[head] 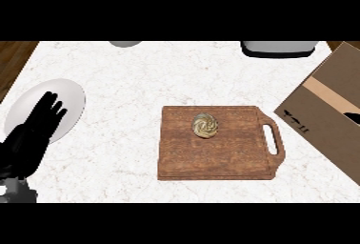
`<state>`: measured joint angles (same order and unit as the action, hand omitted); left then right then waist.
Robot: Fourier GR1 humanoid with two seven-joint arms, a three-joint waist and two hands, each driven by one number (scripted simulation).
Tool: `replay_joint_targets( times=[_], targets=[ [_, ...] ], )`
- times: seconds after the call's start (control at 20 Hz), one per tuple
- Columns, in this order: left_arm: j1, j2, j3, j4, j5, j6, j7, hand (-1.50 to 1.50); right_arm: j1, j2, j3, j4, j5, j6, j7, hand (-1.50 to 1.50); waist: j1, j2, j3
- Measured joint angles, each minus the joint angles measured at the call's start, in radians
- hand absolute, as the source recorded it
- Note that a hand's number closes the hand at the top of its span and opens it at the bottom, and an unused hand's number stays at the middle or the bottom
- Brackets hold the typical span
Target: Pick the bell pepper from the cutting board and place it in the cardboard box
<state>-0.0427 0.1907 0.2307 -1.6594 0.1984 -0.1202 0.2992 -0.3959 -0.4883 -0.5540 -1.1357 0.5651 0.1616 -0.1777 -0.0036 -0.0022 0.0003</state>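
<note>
A wooden cutting board (218,143) lies at the centre of the white marble surface (141,62), handle pointing right. A small round swirled item (205,125), not recognisably a bell pepper, rests on the board's upper middle. The cardboard box (329,107) stands at right. The left robot hand (32,136) rests open, fingers straight, over a white plate (67,97), holding nothing.

This place is a kitchen. A wooden cutting board (218,142) with a handle slot lies on a white marble desk (141,66), a white plate (60,107) lies near the left edge, and part of a white appliance (277,48) shows at the far edge. A brown wooden floor (14,57) appears beyond the desk's left side.
</note>
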Motion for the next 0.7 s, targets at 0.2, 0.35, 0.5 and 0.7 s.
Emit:
replay_joint_targets(
  times=[0.2, 0.35, 0.5, 0.7],
  targets=[
    [-0.003, 0.007, 0.008, 0.006, 0.003, -0.004, 0.0, 0.0, -0.019, -0.022, -0.115, 0.022, -0.137, 0.038, 0.008, -1.5, -0.002, 0.0, 0.0],
    [0.008, 0.007, 0.011, 0.021, 0.001, -0.016, -0.026, 0.0, -0.013, -0.079, -0.188, 0.064, -0.219, 0.084, 0.003, -1.5, -0.001, 0.001, 0.0],
    [0.004, 0.01, 0.009, 0.004, 0.005, -0.014, -0.006, 0.0, -0.008, -0.152, -0.251, 0.141, -0.283, 0.126, -0.009, -1.5, 0.003, 0.002, 0.0],
    [-0.017, 0.007, 0.005, 0.03, -0.003, -0.013, -0.014, 0.0, 0.02, -0.252, -0.312, 0.256, -0.353, 0.201, -0.064, -1.5, 0.003, 0.003, 0.0]
  ],
)
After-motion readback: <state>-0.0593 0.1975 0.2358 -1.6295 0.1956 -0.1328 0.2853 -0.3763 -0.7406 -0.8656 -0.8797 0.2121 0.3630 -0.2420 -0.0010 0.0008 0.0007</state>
